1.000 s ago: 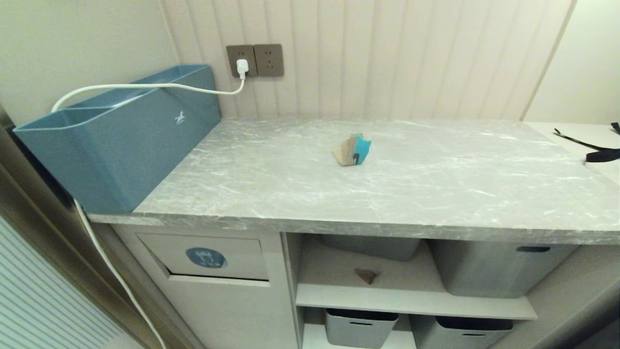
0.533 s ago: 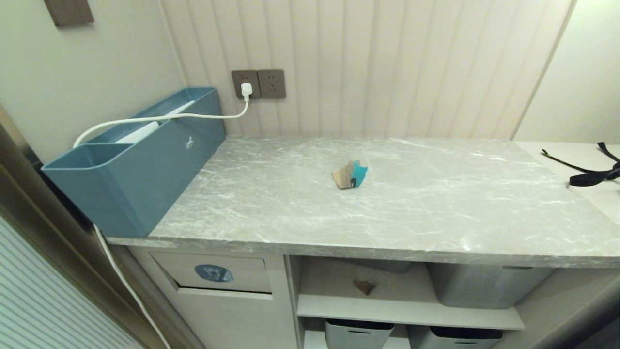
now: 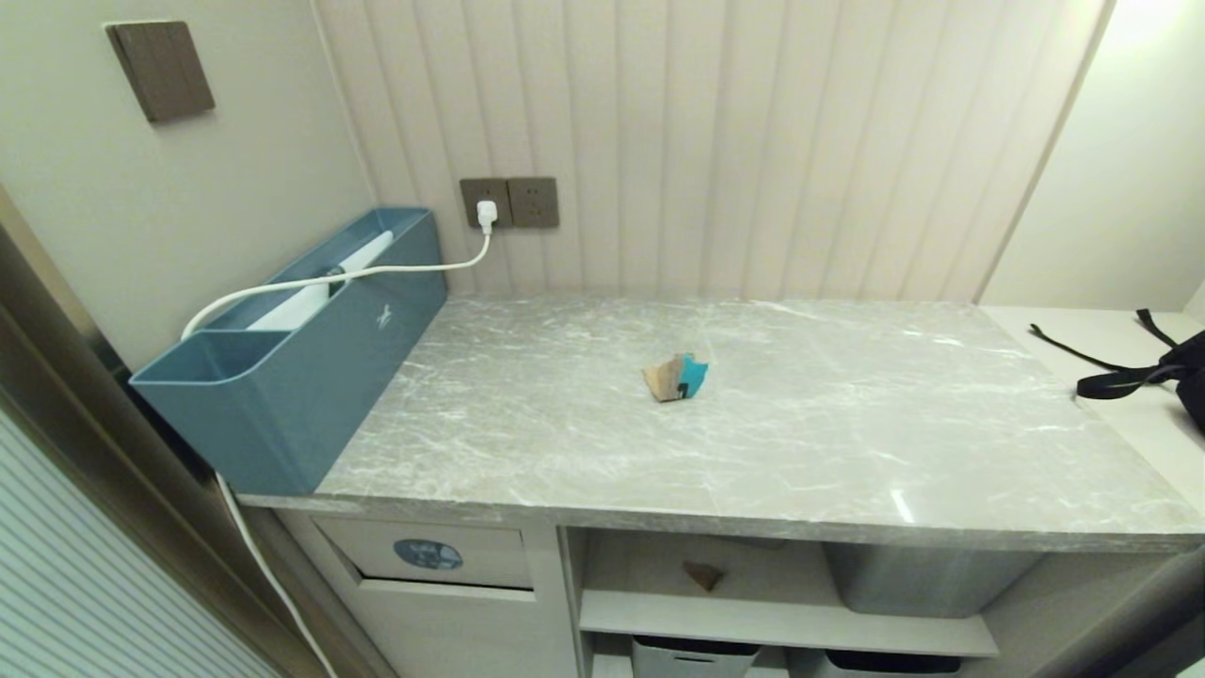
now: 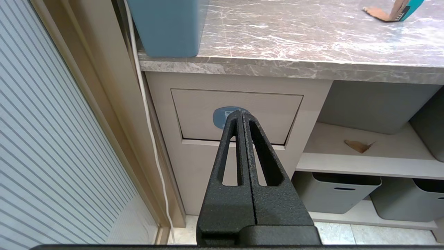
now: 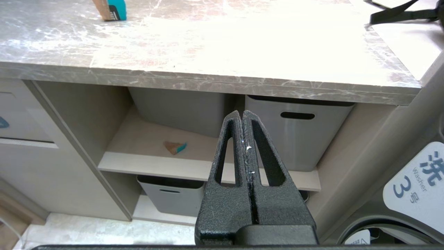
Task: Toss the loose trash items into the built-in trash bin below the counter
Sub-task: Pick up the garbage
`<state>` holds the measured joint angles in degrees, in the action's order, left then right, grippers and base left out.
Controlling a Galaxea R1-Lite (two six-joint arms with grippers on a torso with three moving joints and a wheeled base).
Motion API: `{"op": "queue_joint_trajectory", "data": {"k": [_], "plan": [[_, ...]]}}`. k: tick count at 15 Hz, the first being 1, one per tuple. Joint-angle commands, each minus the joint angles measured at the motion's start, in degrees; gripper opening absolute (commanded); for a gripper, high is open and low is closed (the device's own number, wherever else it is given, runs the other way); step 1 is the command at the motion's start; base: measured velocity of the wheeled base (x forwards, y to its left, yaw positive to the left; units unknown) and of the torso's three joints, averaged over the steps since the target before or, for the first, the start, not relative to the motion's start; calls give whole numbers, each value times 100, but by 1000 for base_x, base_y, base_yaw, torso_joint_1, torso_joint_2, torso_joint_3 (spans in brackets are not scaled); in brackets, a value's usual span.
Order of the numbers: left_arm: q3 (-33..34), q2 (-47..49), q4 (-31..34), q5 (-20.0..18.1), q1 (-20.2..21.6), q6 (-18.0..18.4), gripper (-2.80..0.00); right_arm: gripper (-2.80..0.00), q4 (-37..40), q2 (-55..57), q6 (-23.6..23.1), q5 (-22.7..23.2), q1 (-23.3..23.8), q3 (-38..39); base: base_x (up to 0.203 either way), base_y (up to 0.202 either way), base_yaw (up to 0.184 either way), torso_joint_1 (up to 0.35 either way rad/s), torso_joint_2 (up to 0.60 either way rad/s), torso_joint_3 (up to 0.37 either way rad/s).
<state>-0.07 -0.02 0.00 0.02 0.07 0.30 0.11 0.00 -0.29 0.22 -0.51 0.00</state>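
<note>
Nothing in bin (image 3: 428, 554) yet. Cardboard scrap (image 3: 676, 378) on tabletop (image 3: 847, 443), small scrap (image 3: 702, 574) on shelf. Left tool (image 4: 242, 116), right tool (image 5: 242, 116) closed, empty.

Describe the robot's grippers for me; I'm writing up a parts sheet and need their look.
Both the left gripper and right gripper look alike: matte black, rough-textured fingers, each a long tapering wedge with an elongated slot cut through, rising from a broad black base. No cables or markings show.

Grey table (image 3: 584, 443) with white veining; brown-and-turquoise cardboard scrap (image 3: 676, 378); teal-blue box (image 3: 282, 377); round blue sticker (image 3: 428, 554).
</note>
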Motion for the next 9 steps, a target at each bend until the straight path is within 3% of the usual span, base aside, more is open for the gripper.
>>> {"op": "queue_joint_trajectory", "data": {"k": [1,3,5,9], "plan": [[-40,-4,-34,-2,1,27,-280,-280,-2,-9,3,-1,-2,0,0,0,0,0,0,0],[-635,249,-18,10,1,22,-280,-280,-2,-9,3,4,-2,0,0,0,0,0,0,0],[-1370,1095,-103,-139,-39,-39,-280,-280,-2,-9,3,-4,-2,0,0,0,0,0,0,0],[-3202,4265,-591,-1259,-332,-200,-280,-280,-2,-9,3,3,-2,0,0,0,0,0,0,0]]}}
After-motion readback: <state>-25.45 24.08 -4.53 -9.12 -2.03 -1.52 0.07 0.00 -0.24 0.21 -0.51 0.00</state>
